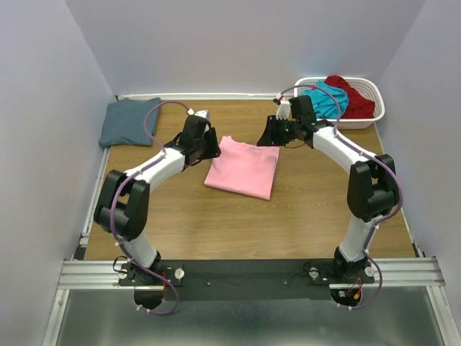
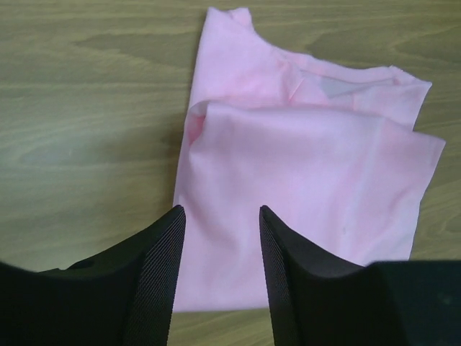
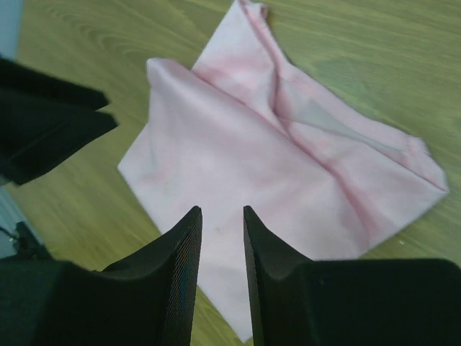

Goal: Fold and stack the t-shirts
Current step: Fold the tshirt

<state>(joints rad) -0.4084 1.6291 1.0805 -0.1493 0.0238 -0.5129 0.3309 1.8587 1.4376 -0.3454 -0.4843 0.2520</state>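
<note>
Top external view: both arms reach forward from their bases at the near edge of the table (image 1: pixel 216 223), elbows raised and forearms angled in toward the middle. The left gripper (image 1: pixel 213 146) hangs just over the left edge of the light pink t-shirt (image 1: pixel 243 168), which lies folded into a rough rectangle near the centre of the table. The right gripper (image 1: pixel 268 135) hovers over the shirt's far right corner, its wrist bent inward. A slate blue-grey t-shirt (image 1: pixel 130 121) lies folded at the far left corner of the table. At the far right, a white basket (image 1: pixel 376 108) holds a teal t-shirt (image 1: pixel 325 97) and a dark red t-shirt (image 1: pixel 355 97), both crumpled.

Left wrist view: the left gripper (image 2: pixel 220 213) looks down on the pink shirt from above. Its two black fingers (image 2: pixel 162 274) stand apart with a clear gap, and nothing is held between them. The cloth shows through the gap. The shirt's collar end lies at the top, with a folded layer on top of it.

Right wrist view: the right gripper (image 3: pixel 222 213) is tilted over the same shirt, seen cornerwise on the wood. Its fingers (image 3: pixel 180 281) are close together but not touching, a narrow slit between them, holding nothing. A black part of the other arm (image 3: pixel 50 122) enters at the left edge, just beside the shirt's corner.
</note>
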